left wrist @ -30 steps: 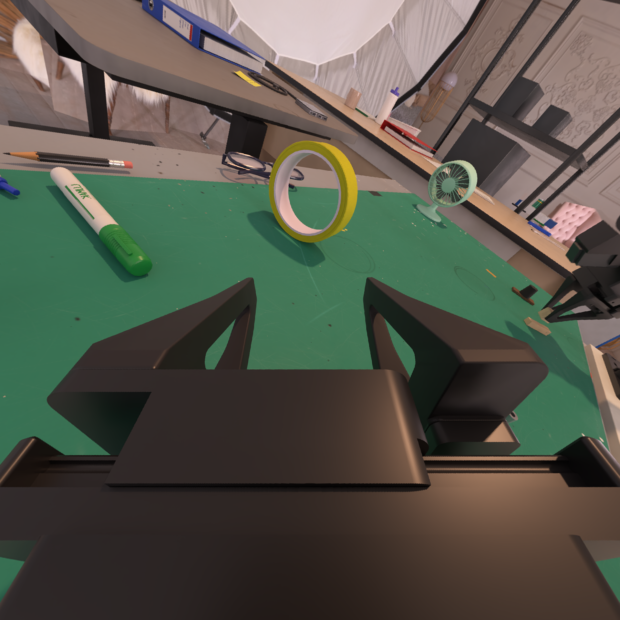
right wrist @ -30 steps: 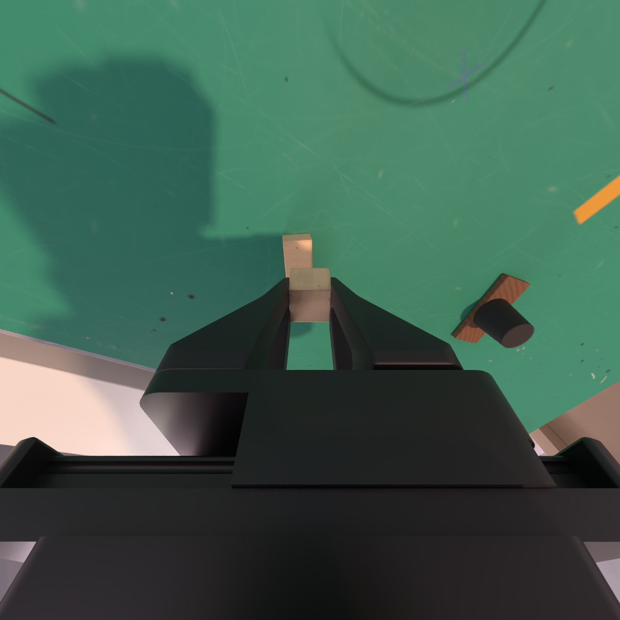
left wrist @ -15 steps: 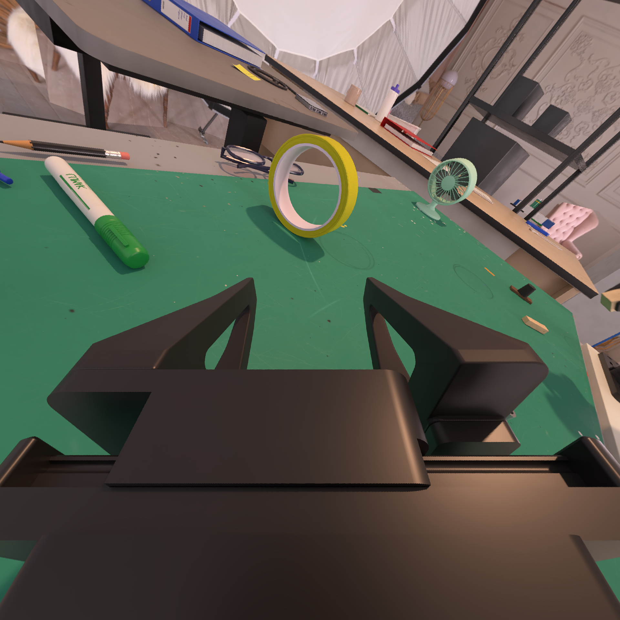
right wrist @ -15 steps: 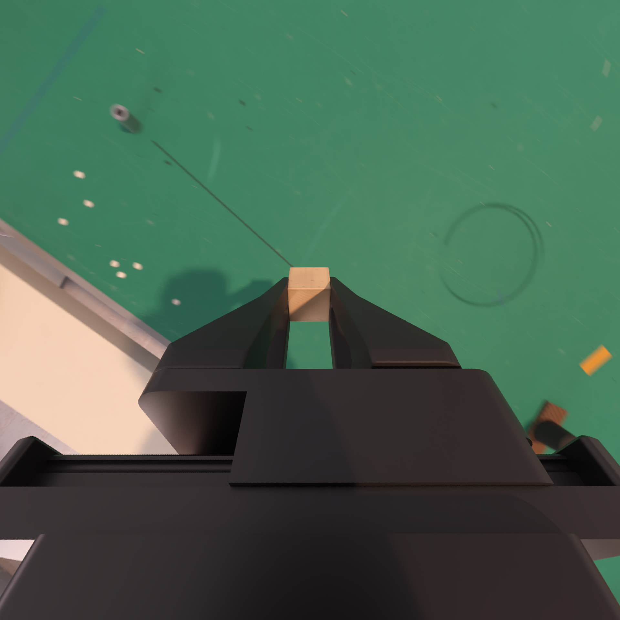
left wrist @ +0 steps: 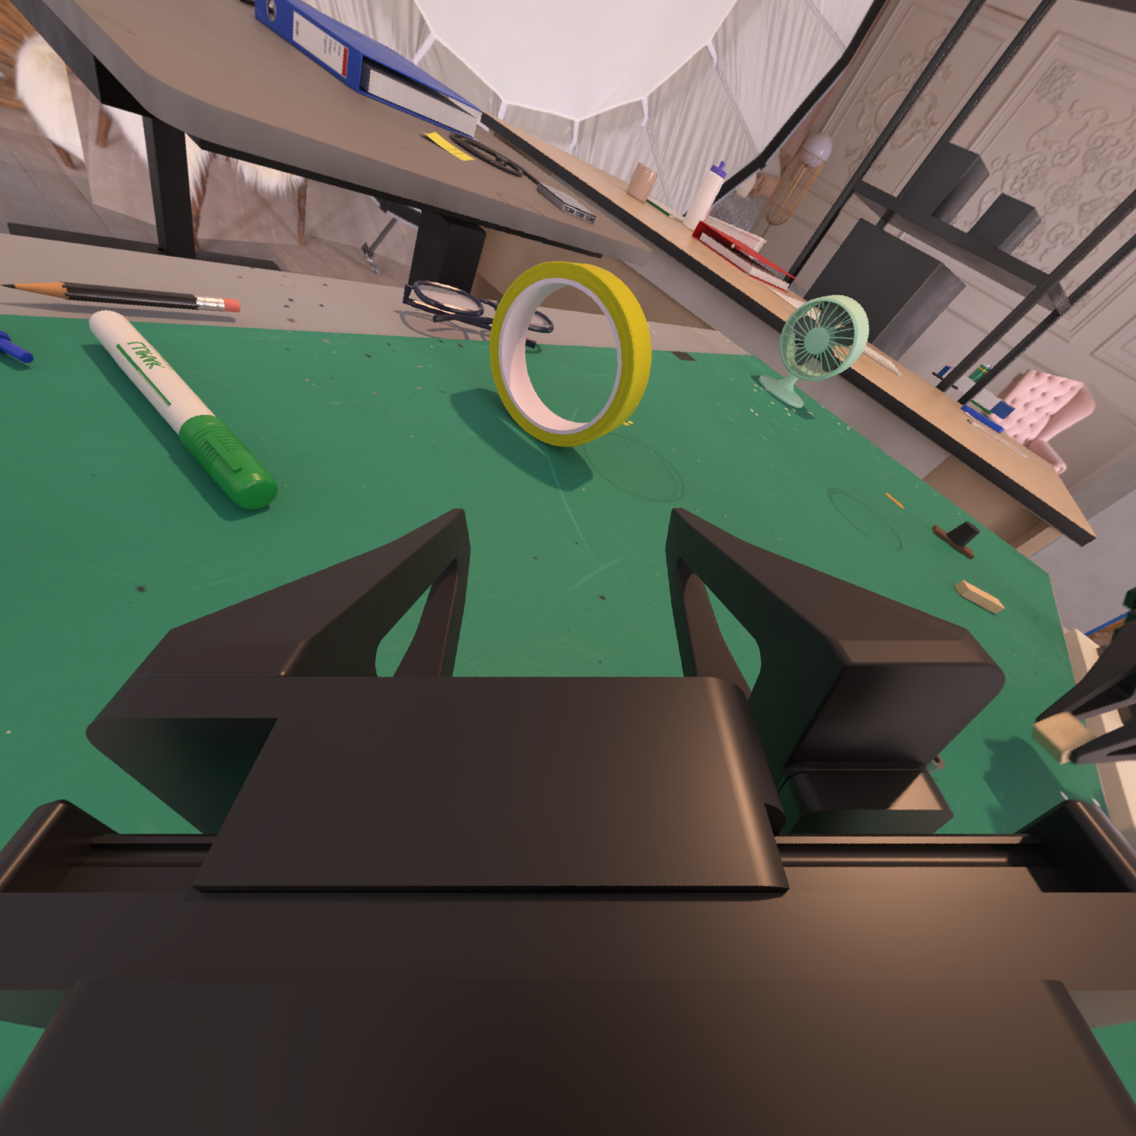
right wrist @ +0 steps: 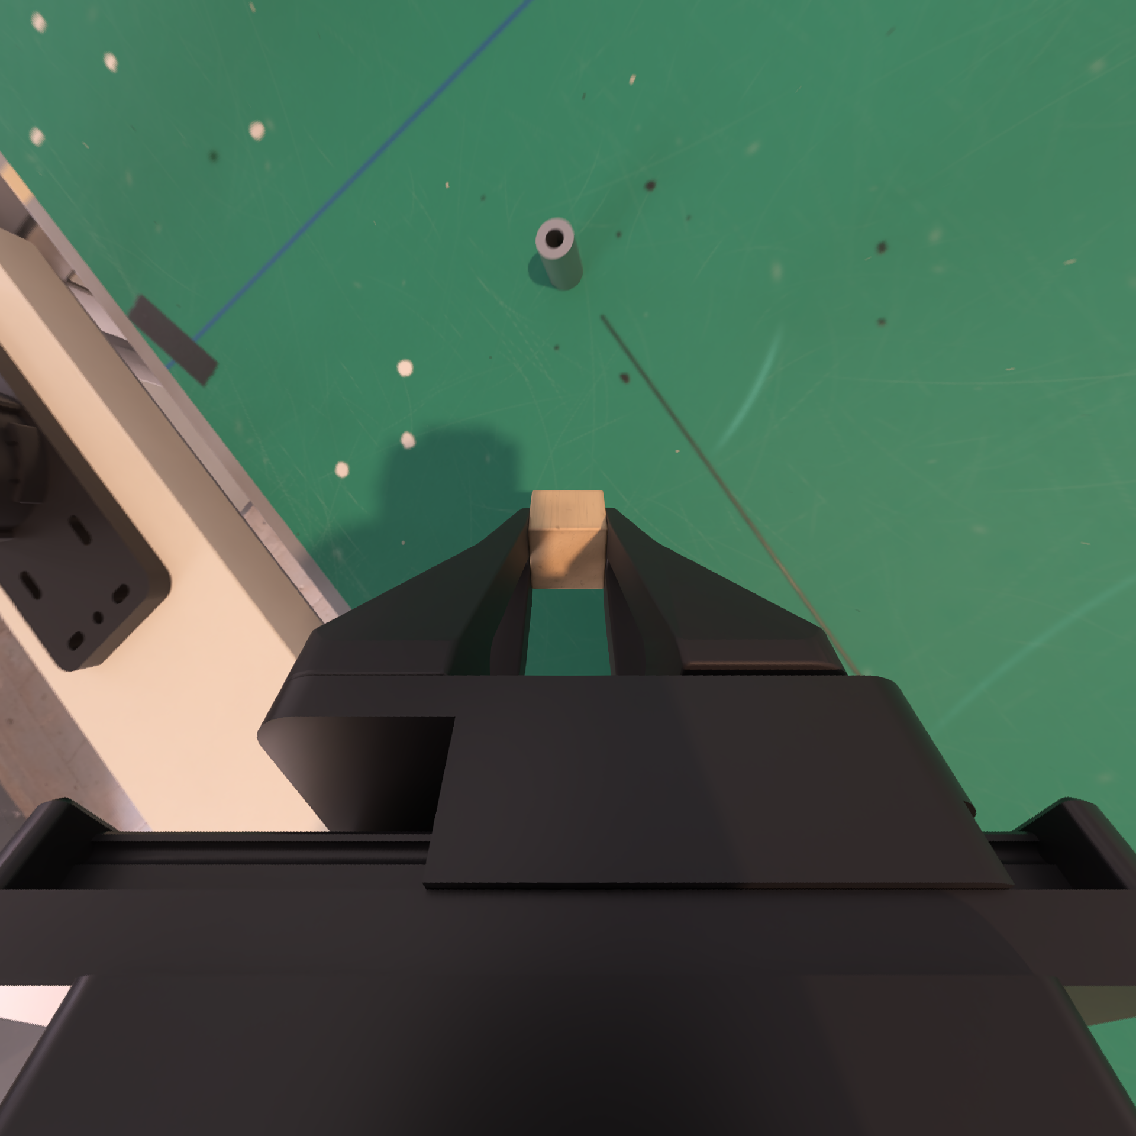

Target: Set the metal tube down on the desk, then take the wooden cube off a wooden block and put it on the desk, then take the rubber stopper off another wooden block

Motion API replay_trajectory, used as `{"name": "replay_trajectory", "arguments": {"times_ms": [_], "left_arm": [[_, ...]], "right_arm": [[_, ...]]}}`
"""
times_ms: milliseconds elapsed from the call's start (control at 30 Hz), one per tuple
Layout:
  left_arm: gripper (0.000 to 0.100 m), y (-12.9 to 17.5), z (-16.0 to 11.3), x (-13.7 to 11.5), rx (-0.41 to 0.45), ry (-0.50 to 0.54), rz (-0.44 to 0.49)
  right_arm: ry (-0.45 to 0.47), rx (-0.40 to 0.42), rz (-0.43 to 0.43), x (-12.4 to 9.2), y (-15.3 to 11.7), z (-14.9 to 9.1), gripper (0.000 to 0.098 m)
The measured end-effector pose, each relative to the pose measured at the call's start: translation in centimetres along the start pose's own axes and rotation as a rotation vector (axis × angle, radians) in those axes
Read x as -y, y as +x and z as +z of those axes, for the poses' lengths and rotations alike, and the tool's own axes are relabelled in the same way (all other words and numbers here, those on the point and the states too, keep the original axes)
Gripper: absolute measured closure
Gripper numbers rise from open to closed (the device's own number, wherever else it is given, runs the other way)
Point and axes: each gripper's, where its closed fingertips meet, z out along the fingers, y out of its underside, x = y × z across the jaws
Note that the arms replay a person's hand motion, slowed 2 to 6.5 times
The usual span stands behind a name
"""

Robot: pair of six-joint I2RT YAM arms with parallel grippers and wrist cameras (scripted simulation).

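Note:
My right gripper (right wrist: 567, 541) is shut on the pale wooden cube (right wrist: 565, 538) and holds it above the green mat. The grey metal tube (right wrist: 558, 252) stands upright on the mat ahead of it. In the left wrist view the right gripper (left wrist: 1069, 734) shows at the right edge with the cube (left wrist: 1054, 737) in it. The black rubber stopper (left wrist: 962, 532) sits on a brown wooden block (left wrist: 951, 542) at the far right. A bare pale wooden block (left wrist: 978, 596) lies nearer. My left gripper (left wrist: 565, 553) is open and empty above the mat.
A yellow tape roll (left wrist: 568, 353) stands on edge ahead of the left gripper. A green marker (left wrist: 181, 409), a pencil (left wrist: 123, 295), glasses (left wrist: 455, 304) and a small fan (left wrist: 814, 344) lie around the mat. The mat's edge and a cream base plate (right wrist: 141, 553) are left of the right gripper.
My right gripper lifted the cube off its pale block and carried it across the mat toward the metal tube; stopper and blocks left its view. The left gripper stayed open, its view shifting slightly.

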Motion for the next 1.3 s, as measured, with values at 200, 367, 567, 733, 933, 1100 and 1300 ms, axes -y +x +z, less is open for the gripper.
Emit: {"name": "replay_trajectory", "arguments": {"times_ms": [200,367,567,733,933,1100,1300], "left_arm": [[0.046,0.0,0.0,0.0,-0.004,0.002,-0.006],[0.046,0.0,0.0,-0.2,-0.005,-0.001,-0.011],[0.046,0.0,0.0,-0.4,-0.007,-0.005,-0.018],[0.046,0.1,0.0,-0.3,-0.009,-0.002,-0.015],[0.046,0.1,0.0,-0.2,-0.01,-0.001,-0.017],[0.046,0.1,0.0,-0.3,-0.01,-0.003,-0.021],[0.046,0.1,0.0,-0.3,-0.01,-0.003,-0.019]], "right_arm": [[-0.061,-0.043,-0.022,-1.3,-0.2,2.8,0.0789],[-0.053,-0.058,-0.019,-1.3,-0.1,2.8,0.0789],[-0.013,-0.059,0.013,-0.9,0.3,0.7,0.0613],[0.058,-0.092,0.044,0.2,1.8,-3.4,0.0493],[0.114,-0.222,0.071,0.7,5.2,-10.2,0.0505],[0.118,-0.374,0.097,-0.2,8.9,-15.7,0.0505],[0.099,-0.493,0.132,-1.4,12.2,-20.1,0.0502]]}}
